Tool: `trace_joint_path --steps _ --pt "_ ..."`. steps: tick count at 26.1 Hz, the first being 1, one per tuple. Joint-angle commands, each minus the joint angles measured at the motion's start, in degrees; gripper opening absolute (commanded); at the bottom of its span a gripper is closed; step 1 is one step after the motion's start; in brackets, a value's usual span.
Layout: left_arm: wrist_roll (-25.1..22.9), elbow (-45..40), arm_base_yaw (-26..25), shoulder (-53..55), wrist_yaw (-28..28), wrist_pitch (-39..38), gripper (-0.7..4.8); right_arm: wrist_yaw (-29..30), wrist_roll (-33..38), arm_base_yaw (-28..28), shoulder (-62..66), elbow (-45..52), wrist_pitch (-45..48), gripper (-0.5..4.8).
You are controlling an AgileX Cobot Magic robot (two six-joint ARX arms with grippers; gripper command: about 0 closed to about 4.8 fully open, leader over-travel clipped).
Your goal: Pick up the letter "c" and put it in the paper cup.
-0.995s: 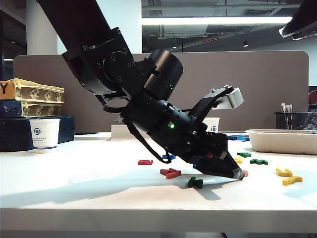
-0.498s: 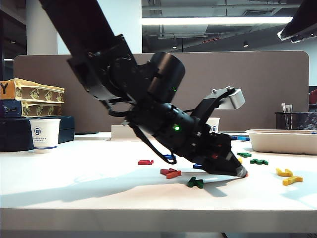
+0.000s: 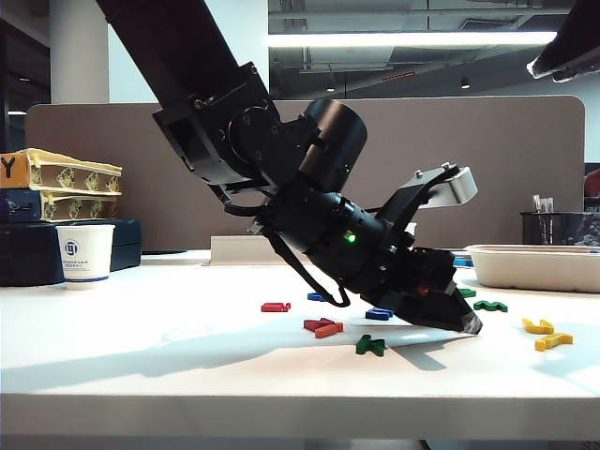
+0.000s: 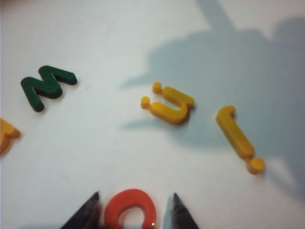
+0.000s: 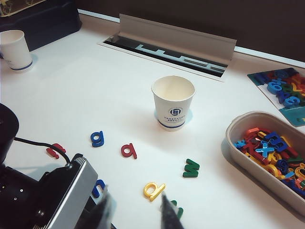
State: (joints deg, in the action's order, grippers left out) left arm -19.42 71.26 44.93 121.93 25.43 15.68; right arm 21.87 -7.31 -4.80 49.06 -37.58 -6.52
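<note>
Letter "c" (image 4: pixel 129 209) lies flat, its gap facing my wrist camera, between my partly open left gripper (image 4: pixel 135 210) fingertips, which have slid rightward; my right gripper (image 5: pixel 133 212) hangs open.

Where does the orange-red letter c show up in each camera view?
Exterior view: not visible; the left gripper, low over the table, hides that spot.
Left wrist view: letter c at the bottom edge, between the open left gripper's fingertips.
Right wrist view: not visible.
Shared landmark: the green w-shaped letter.
</note>
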Motion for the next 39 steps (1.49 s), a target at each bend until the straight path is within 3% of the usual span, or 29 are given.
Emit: trace_joint_path --steps 1,28,32,39 --pt "0.33 0.0 0.11 -0.07 0.28 -0.61 1.88 -0.15 -0.26 0.02 -0.11 -0.26 0.57 1.31" --pt "0.35 0.0 0.13 -0.07 -0.61 -1.92 1.73 -0.33 -0.26 0.02 -0.13 -0.26 0.57 1.31" --pt "0.35 0.0 0.13 -0.07 -0.85 -1.92 1.15 -0.33 -0.26 0.02 -0.13 -0.26 0.57 1.31" --pt "0.35 0.04 0.13 -0.07 -0.85 -1.92 1.15 -0.33 -0.26 0.02 -0.13 -0.26 0.59 1.31"
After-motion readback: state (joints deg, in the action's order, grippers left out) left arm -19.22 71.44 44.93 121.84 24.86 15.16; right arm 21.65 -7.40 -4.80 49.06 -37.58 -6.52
